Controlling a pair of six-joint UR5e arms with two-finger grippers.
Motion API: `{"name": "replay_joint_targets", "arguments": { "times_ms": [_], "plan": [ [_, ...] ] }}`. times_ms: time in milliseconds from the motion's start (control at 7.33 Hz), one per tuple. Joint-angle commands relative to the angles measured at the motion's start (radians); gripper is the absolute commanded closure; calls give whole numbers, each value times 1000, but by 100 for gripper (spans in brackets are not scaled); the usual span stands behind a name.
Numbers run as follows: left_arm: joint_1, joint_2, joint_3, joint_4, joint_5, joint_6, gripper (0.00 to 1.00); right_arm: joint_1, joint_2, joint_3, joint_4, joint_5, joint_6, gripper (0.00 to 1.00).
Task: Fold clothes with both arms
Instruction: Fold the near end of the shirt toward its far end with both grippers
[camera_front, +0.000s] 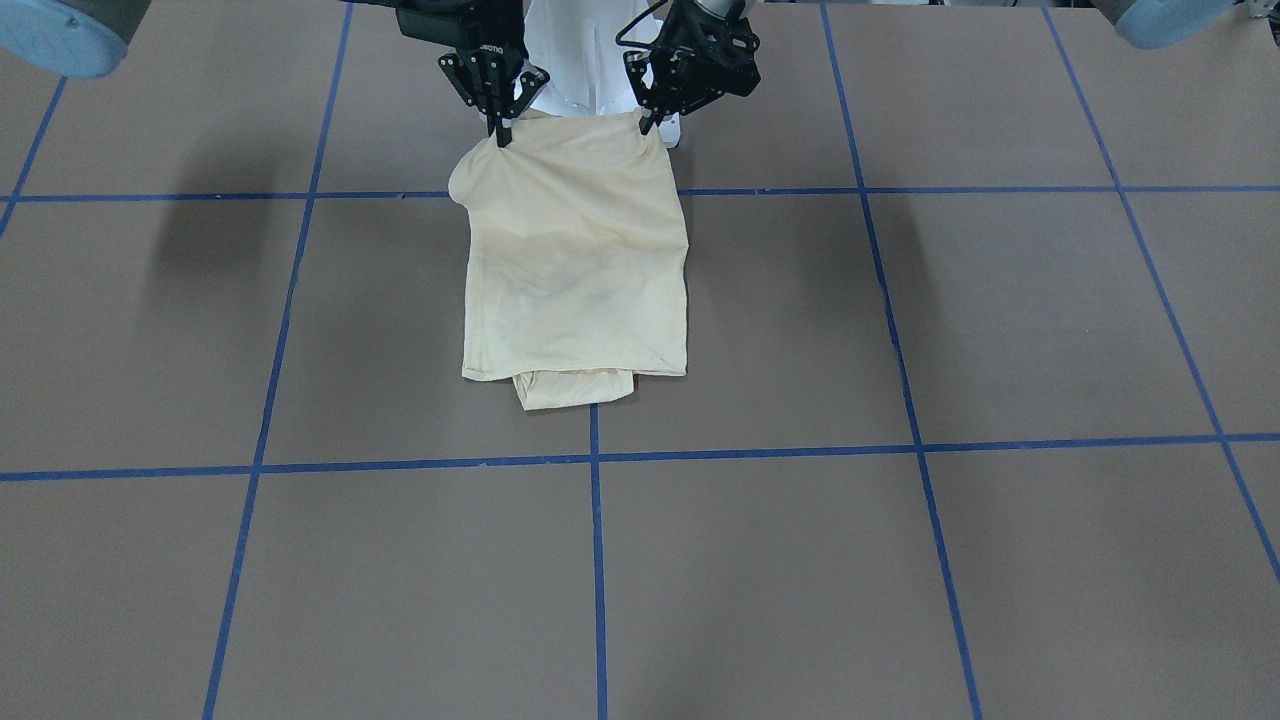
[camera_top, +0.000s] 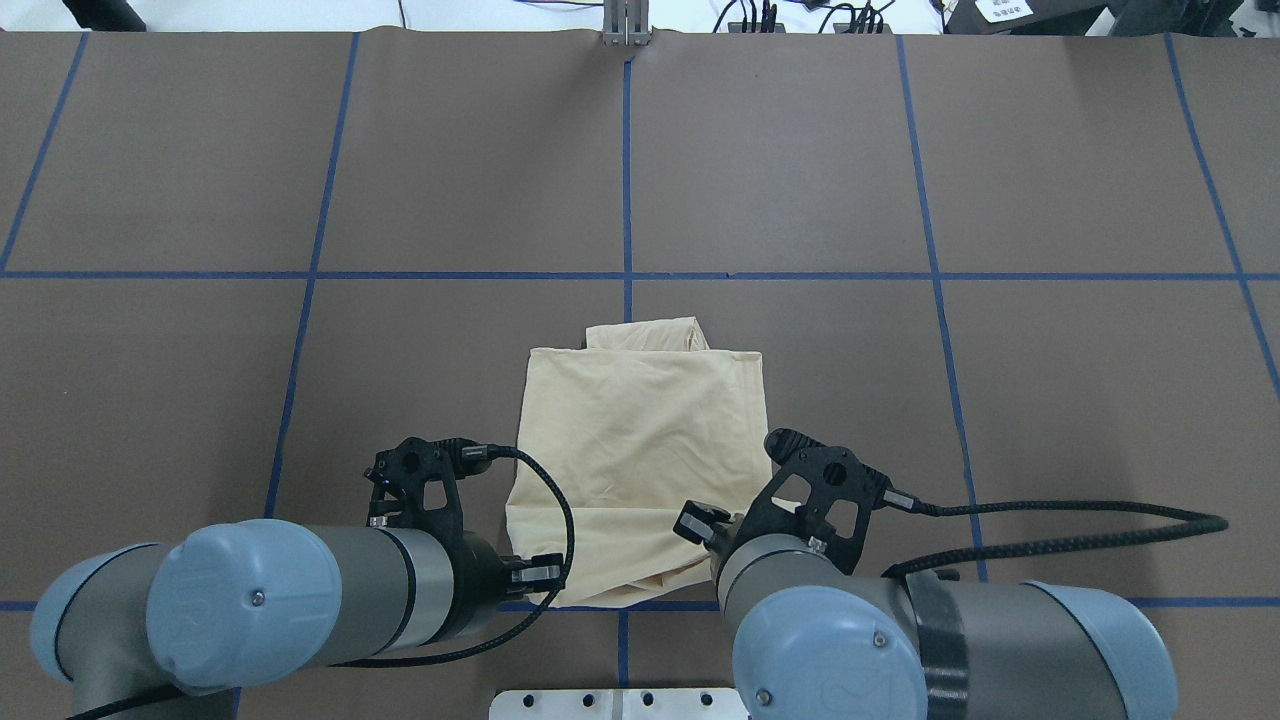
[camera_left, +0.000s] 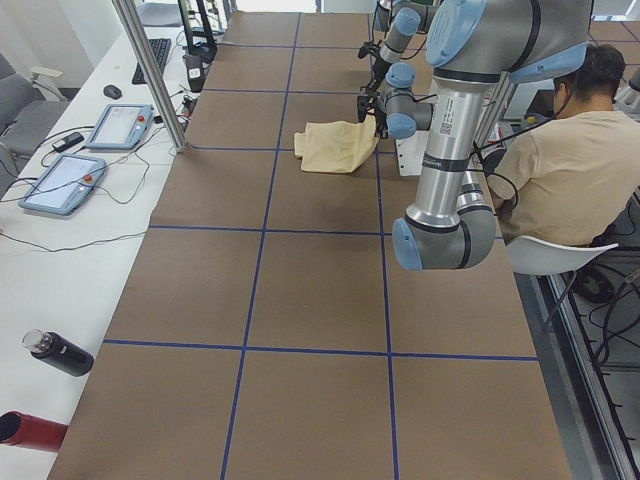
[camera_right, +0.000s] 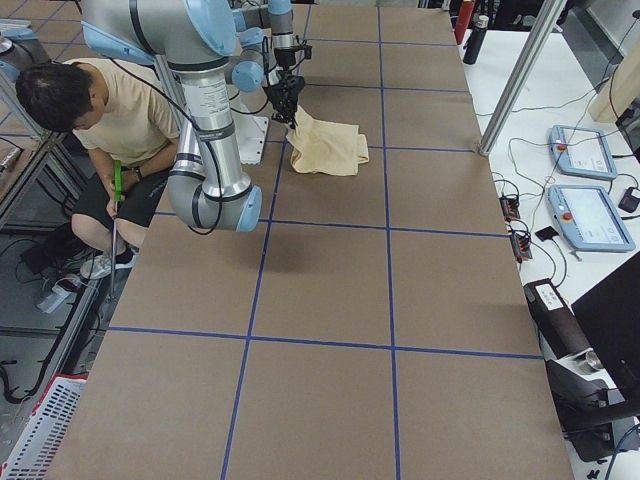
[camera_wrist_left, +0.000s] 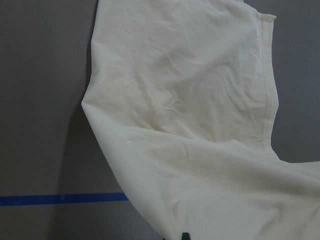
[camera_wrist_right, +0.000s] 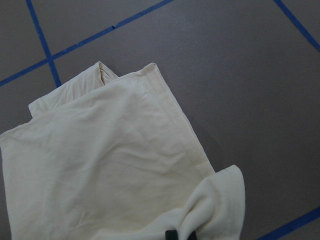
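Closest to the robot, in front of the white pedestal (camera_front: 575, 60), the two grippers hung side by side over the table (camera_front: 900, 550). Each was clenched on one corner of the shirt's robot-side edge. The left gripper (camera_front: 647, 125) pinched the corner on the robot's left, and the right gripper (camera_front: 501, 135) pinched the one on its right. Both wrist views showed a dark fingertip buried in bunched cream cloth. Between the two grips that edge was raised off the surface and sagged a little, and the cloth bulged outward just below the right gripper.

From there the shirt (camera_front: 575, 270) sloped down onto the table as a folded oblong with a plain cream side up. Its long axis ran straight away from the robot, along the central line of blue tape (camera_front: 597, 560), which passed beneath it. The lifted end was over the cross line nearest the robot, and the low end pointed toward the far side of the table. The two long sides were roughly parallel, with soft creases across the middle.

The far short edge lay flat and straight on the table, short of the next cross line. A narrower layer (camera_front: 575, 388) of the same cloth stuck out from under that edge, near its middle.
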Motion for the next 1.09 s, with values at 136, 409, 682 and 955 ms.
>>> {"name": "replay_joint_targets", "arguments": {
  "times_ms": [136, 409, 682, 955],
  "plan": [
    [-56, -10, 7, 2, 0, 27, 100, 94, 1, -97, 118, 22, -89, 100],
    [-130, -97, 131, 0, 0, 53, 100, 146, 3, -149, 176, 24, -121, 100],
    [-199, -135, 245, -7, 5, 141, 100, 208, 73, -315, 257, 22, -150, 100],
    [-260, -189, 367, -29, 5, 209, 100, 246, 127, -434, 303, 27, -167, 100]
  ]
}}
